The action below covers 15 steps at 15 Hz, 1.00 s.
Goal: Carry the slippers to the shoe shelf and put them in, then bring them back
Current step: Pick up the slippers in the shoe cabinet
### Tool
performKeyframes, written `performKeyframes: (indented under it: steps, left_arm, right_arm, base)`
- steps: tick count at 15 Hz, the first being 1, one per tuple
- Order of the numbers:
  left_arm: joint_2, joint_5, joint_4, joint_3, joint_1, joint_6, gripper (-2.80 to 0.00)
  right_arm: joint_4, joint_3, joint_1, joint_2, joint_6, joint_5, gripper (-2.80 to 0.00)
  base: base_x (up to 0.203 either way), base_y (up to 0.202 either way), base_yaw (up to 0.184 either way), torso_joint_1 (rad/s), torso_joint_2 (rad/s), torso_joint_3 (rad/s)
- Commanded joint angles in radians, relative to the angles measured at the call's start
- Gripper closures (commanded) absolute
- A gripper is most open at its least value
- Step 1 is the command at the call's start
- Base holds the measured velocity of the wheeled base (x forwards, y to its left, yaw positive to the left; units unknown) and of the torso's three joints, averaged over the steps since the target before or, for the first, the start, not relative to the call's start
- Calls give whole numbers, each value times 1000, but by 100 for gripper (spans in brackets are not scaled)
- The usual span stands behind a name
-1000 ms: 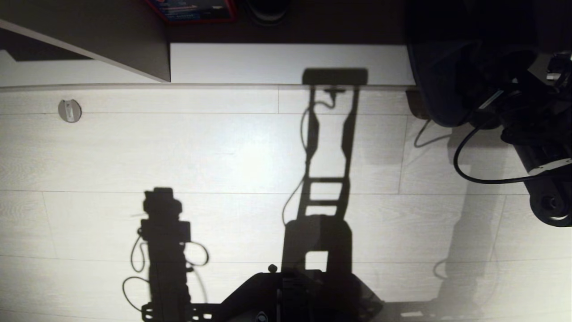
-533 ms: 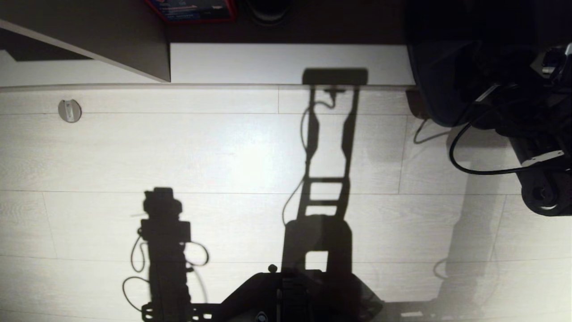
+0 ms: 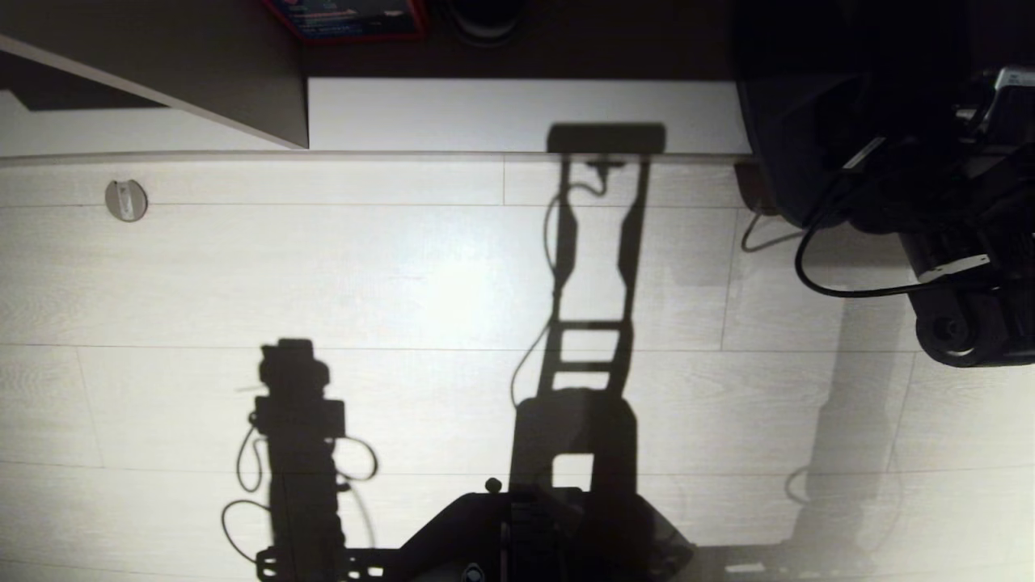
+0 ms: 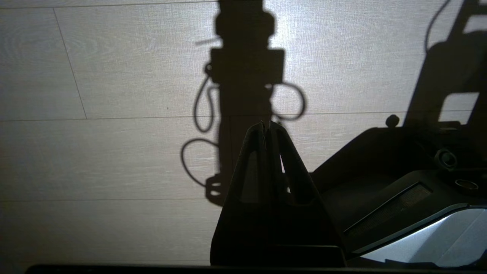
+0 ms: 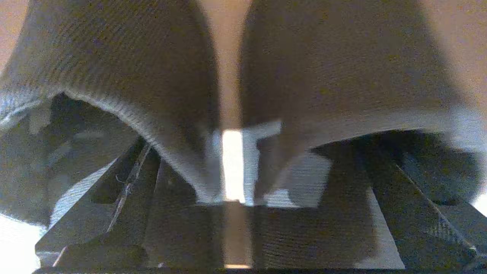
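Upper left of the head view: the shoe shelf point(image 3: 517, 113), its pale base board lining the floor point(image 3: 404, 275), with a red box point(image 3: 348, 18) and a black shoe point(image 3: 483, 20) at the top edge. At the frame's right edge the right arm point(image 3: 954, 242) reaches toward the shelf. Left wrist view: the left gripper point(image 4: 266, 127) hangs over the floor, tips pressed together, empty. Right wrist view: the right gripper point(image 5: 234, 163) stands spread wide, the slippers point(image 5: 125, 64) side by side directly ahead; it does not grip them yet.
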Motion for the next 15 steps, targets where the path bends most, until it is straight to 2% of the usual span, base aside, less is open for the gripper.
performKeyframes:
  steps: [1, 7, 10, 15]
  left_arm:
    - [0, 0, 0, 0, 0, 0, 0]
    - [0, 0, 0, 0, 0, 0, 0]
    - [0, 0, 0, 0, 0, 0, 0]
    - [0, 0, 0, 0, 0, 0, 0]
  right_arm:
    - [-9, -25, 6, 25, -1, 0, -280]
    - [-8, -88, 29, 55, -4, -6, -280]
    - [-7, -190, 38, 85, -19, -10, -280]
    - [-7, -225, 35, 103, -22, -10, -280]
  base:
    - [0, 0, 0, 0, 0, 0]
    - [0, 0, 0, 0, 0, 0]
    - [0, 0, 0, 0, 0, 0]
    - [0, 0, 0, 0, 0, 0]
